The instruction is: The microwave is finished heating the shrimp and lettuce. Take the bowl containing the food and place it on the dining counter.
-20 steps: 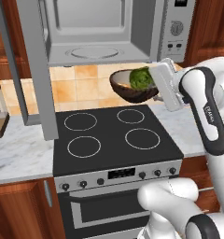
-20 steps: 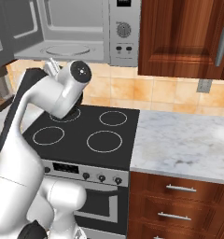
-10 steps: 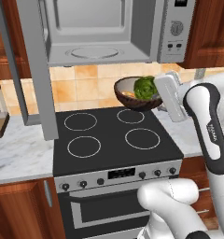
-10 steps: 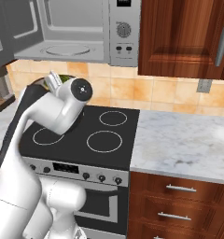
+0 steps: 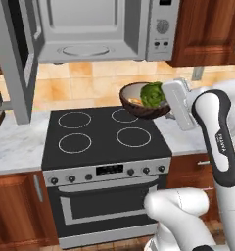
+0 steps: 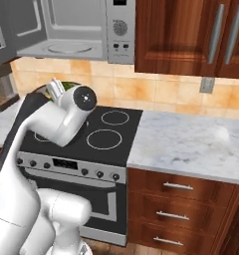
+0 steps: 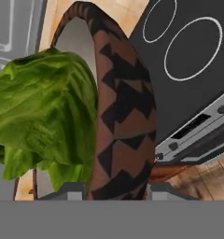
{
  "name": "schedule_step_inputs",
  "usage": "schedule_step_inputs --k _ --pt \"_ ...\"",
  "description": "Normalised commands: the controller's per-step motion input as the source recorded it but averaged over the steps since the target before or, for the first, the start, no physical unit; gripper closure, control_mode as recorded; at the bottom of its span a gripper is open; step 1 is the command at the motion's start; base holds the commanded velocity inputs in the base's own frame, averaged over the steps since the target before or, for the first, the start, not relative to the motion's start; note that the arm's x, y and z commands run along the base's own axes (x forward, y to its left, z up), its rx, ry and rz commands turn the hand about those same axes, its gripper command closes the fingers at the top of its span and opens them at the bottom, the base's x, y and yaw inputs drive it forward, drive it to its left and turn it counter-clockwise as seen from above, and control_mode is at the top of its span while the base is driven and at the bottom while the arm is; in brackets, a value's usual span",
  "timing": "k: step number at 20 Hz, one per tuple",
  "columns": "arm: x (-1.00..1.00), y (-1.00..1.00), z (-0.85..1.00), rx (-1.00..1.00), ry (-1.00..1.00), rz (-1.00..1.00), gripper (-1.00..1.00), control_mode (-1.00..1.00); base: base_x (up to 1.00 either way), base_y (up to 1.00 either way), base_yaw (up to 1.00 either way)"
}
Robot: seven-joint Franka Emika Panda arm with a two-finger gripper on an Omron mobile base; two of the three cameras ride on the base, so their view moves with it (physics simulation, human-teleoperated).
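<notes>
Round bowl (image 5: 145,102), dark brown with a black triangle pattern outside and a smooth greyish inside, held in the air above the back right of the stove (image 5: 104,133), tipped a little. Crinkled, leafy bright green lettuce (image 5: 152,94) inside, 1 clump, lying against the wall nearest the gripper (image 7: 117,189). A small orange-pink bit (image 5: 133,101) low in the bowl, likely shrimp, too small to count. Gripper pinching the bowl's rim, 1 finger inside and 1 outside, seen in the hand view.

Stove top flat, glossy black, with 4 thin white burner rings; brushed metal front with a row of knobs and a dark oven window. Above, 1 stainless-steel microwave (image 5: 101,28), door (image 5: 14,59) swung wide to the left, pale cavity with a round glass turntable (image 5: 86,50), button panel on the right.

White-grey veined marble countertop (image 6: 191,142) either side of the stove, over reddish-brown wood drawers with 3 metal bar handles in the right base view. Tan tiled backsplash, matching wood wall cabinets upper right.
</notes>
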Motion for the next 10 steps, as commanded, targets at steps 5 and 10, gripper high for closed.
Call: schedule_step_inputs --k 5,10 --pt "0.0 0.0 0.0 0.0 0.0 0.0 1.0 1.0 -0.96 -0.79 0.61" --pt "0.0 0.0 0.0 0.0 0.0 0.0 1.0 1.0 -0.51 -0.18 0.99"
